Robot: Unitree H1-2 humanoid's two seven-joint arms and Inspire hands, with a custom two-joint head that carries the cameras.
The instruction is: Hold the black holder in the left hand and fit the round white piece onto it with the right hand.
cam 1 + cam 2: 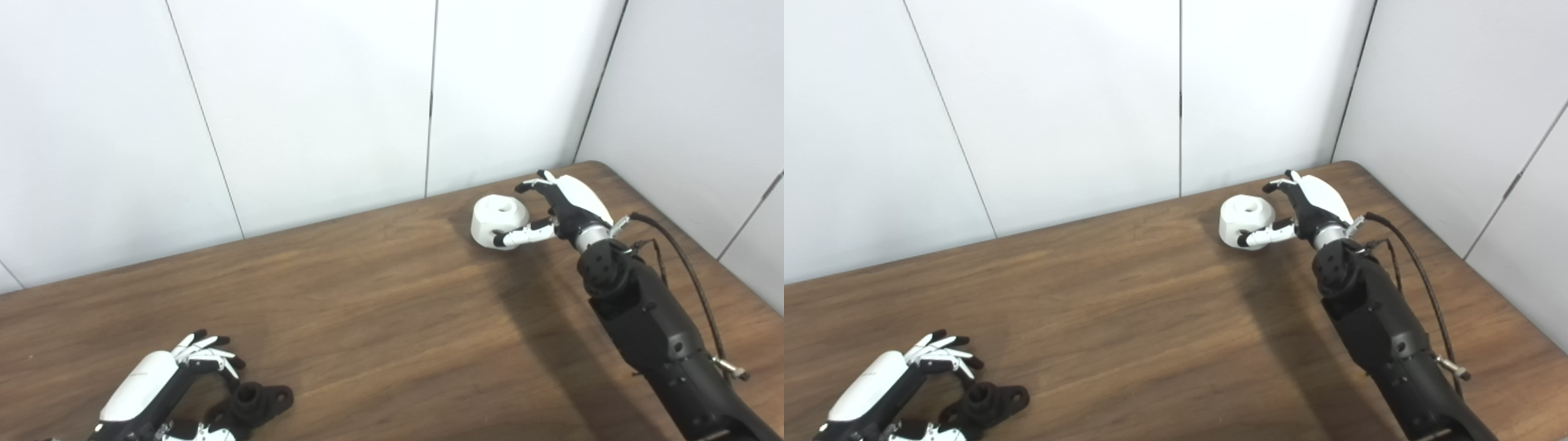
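Both grasps look half-made: my right hand (pixel 554 211) cups the white piece (pixel 499 220), left hand (pixel 184 380) seemingly unclosed around the black holder (pixel 254 401), so I'd close fingers before lifting.

Left eye: head-high, looking down across the wooden table (pixel 380 294) toward the wall panels (pixel 306 104).
Right eye: same outlook, set slightly rightward.
Shared: nearly everything.

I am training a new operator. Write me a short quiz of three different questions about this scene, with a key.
1. True or false: the round white piece already sits on the black holder.
2. Which hand is at the white piece? A) left hand B) right hand
3. Fill in: both parts rest on the wooden ____.

Key: 1 false, they lie far apart; 2 B; 3 table.
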